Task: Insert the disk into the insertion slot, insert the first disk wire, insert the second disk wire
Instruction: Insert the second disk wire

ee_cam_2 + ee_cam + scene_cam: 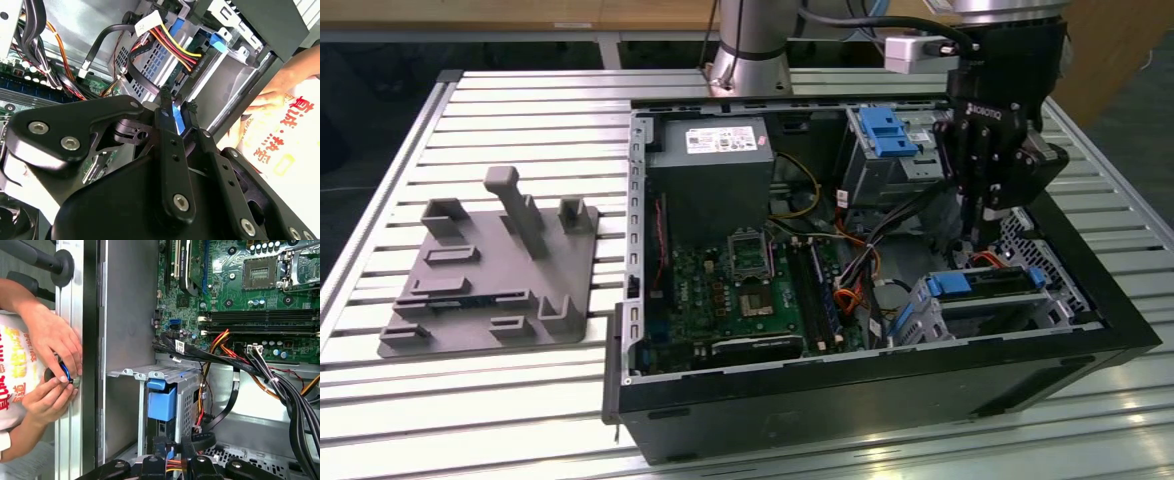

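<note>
At the near edge of the counter (520,120), toward the exterior view's right, stands the open computer case (854,390). In the case's near corner on that side sits the insertion slot (1001,315). The disk (987,283) lies inside it, its blue carrier level with the cage's mouth, so the first step looks done.

Just behind the disk hangs the pincer (178,101). In both wrist views its fingers stand narrow, closed on a small blue plug (176,120) held a little back from the tips; I take it for the end of a disk wire. A red, yellow and black wire bundle (170,42) curves to the cage, but I cannot tell whether it is plugged in. At least one wire is left to seat, perhaps both.

Just outside the case wall beside the slot, a person's hands (47,400) pinch some small thing over the counter.

Farther back in the case stands a taller cage with a blue latch (887,135). A grey fixture (494,270) lies on the counter's other half, and the arm's base (750,45) rises at the far edge.
</note>
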Robot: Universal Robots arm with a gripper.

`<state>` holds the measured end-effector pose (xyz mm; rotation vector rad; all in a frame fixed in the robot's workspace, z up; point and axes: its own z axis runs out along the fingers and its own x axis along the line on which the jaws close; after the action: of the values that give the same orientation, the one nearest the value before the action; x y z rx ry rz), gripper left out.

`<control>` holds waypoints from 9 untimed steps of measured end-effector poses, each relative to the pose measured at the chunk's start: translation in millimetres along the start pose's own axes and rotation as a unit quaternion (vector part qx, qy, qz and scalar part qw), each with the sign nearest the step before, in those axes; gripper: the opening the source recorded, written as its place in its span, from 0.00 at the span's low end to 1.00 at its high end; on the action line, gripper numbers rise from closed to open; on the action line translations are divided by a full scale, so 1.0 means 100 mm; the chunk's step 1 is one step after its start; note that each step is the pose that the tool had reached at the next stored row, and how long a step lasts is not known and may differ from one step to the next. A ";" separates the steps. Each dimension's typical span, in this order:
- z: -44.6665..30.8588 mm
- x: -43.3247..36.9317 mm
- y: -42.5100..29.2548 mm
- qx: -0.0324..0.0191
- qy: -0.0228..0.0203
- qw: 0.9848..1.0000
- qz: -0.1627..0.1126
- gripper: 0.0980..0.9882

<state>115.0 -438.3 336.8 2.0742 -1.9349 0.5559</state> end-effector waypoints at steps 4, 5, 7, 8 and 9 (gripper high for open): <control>0.004 -0.002 0.000 -0.003 0.001 1.000 -0.002 0.19; 0.005 -0.002 0.001 -0.006 0.001 1.000 -0.003 0.19; 0.006 -0.001 0.001 -0.010 0.001 1.000 -0.005 0.19; 0.006 -0.001 0.001 -0.010 0.001 1.000 -0.005 0.19; 0.005 -0.001 0.001 -0.010 0.001 1.000 -0.005 0.19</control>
<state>115.0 -438.4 336.3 2.0686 -1.9198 0.5353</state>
